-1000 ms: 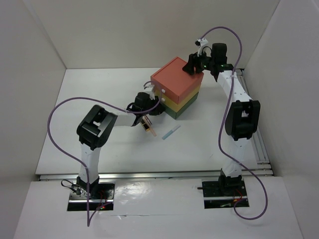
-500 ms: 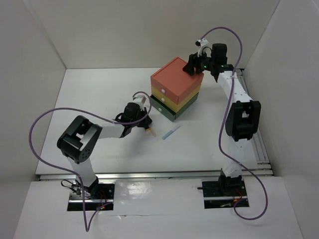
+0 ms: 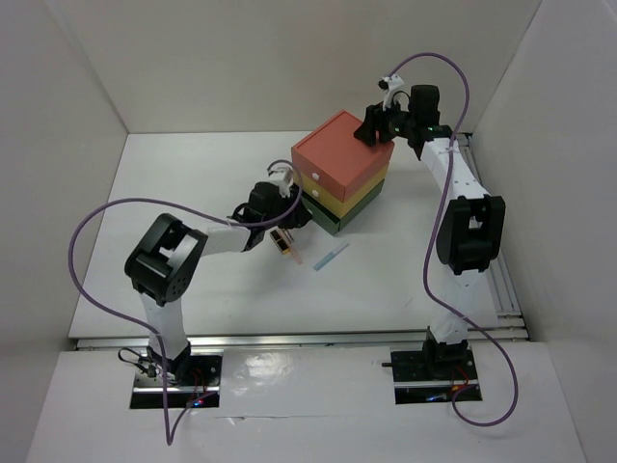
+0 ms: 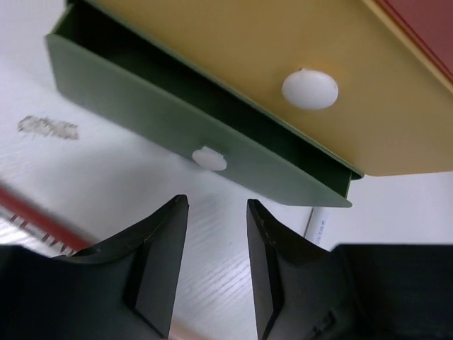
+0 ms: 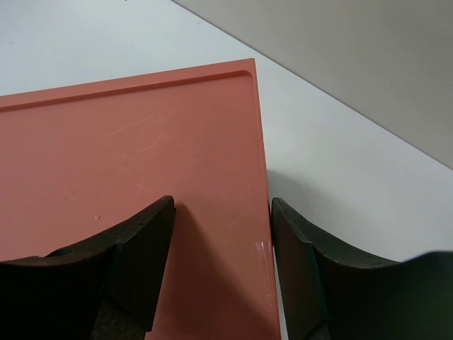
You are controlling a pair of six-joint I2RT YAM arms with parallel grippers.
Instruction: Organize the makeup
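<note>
The coral-yellow-green drawer box (image 3: 342,172) stands mid-table. Its green bottom drawer (image 4: 177,134) is pulled slightly out, with a white knob (image 4: 209,159). My left gripper (image 3: 291,206) (image 4: 216,205) is open and empty, low over the table just in front of that knob. A blue stick (image 3: 331,257) lies on the table in front of the box. A small dark-and-tan item (image 3: 282,241) and a peach strip (image 3: 297,257) lie below the left gripper. My right gripper (image 3: 372,129) (image 5: 219,212) is open, straddling the back edge of the coral top (image 5: 127,163).
The yellow middle drawer (image 4: 283,57) is shut, with a white knob (image 4: 310,88). A pale thin stick (image 4: 316,223) shows past the green drawer's right corner. A red-edged item (image 4: 32,216) lies at the left of the left wrist view. White walls enclose the table.
My left arm swung back to the left and down, then came forward again to the green drawer's front. The right arm has not moved.
</note>
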